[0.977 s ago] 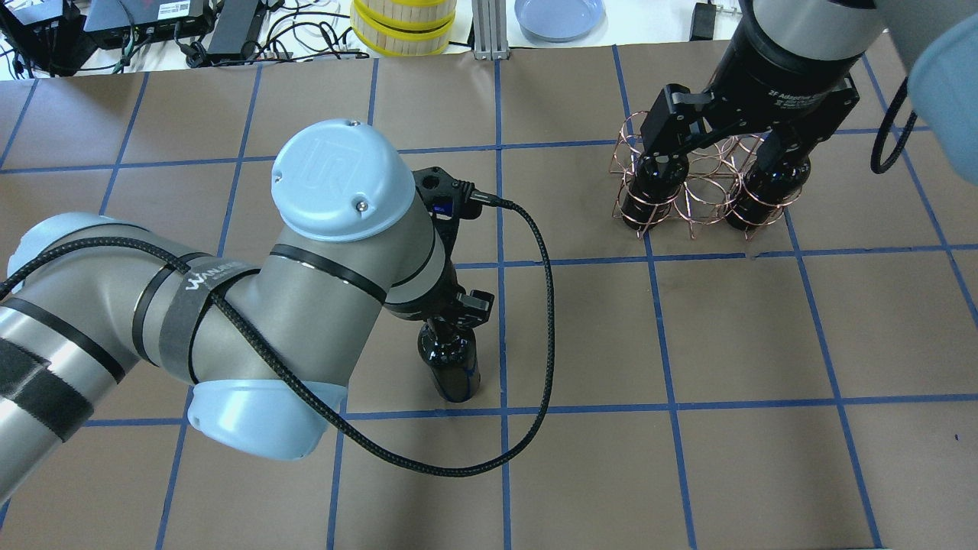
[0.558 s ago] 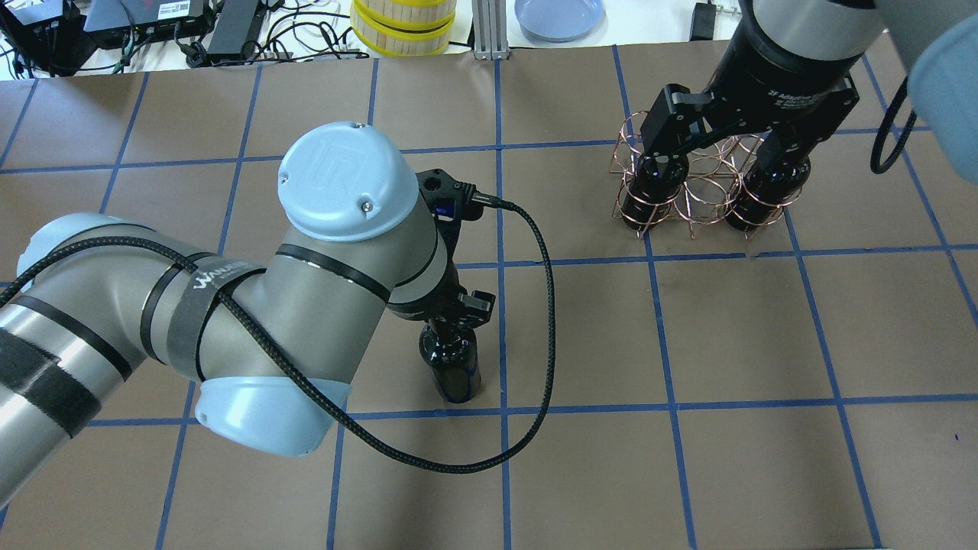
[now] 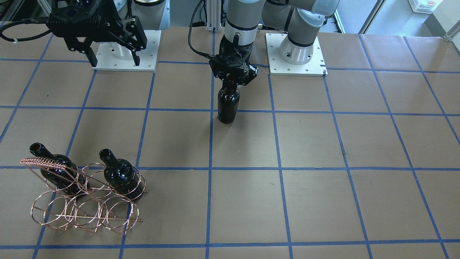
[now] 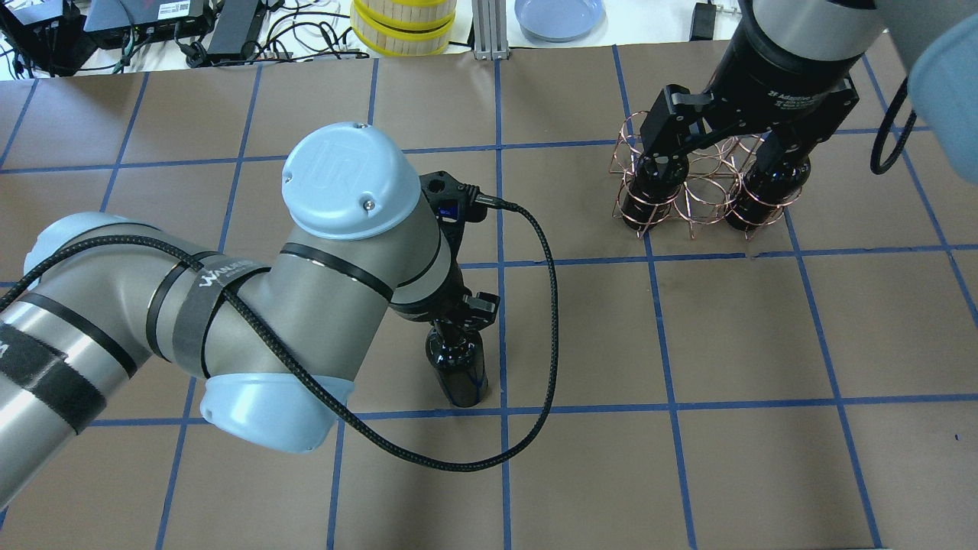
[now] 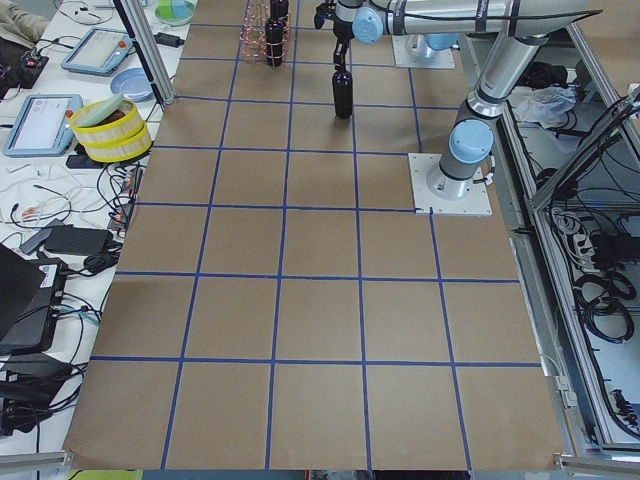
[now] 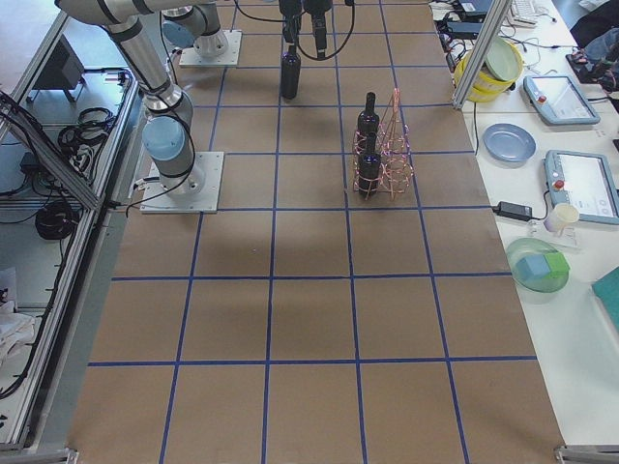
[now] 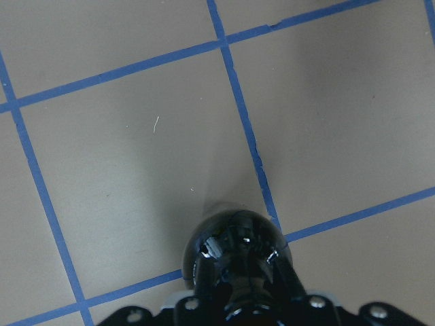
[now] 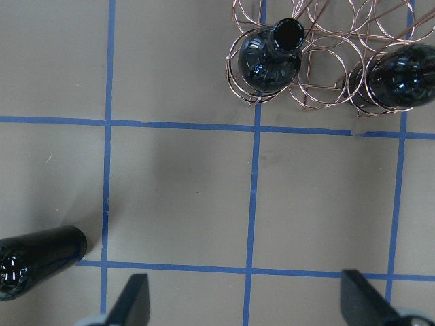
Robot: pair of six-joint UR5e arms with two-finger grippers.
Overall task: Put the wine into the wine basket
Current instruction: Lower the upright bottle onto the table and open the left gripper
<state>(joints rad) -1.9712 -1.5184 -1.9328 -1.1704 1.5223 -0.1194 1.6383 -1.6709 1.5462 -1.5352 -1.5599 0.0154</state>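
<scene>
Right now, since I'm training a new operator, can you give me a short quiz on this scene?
1. True or false: the left gripper is shut on a bottle by its neck.
2. How many bottles stand in the basket?
3. The right gripper is: A) open and empty, B) holding a bottle, C) gripping the basket.
Key: 1 true; 2 two; 3 A.
</scene>
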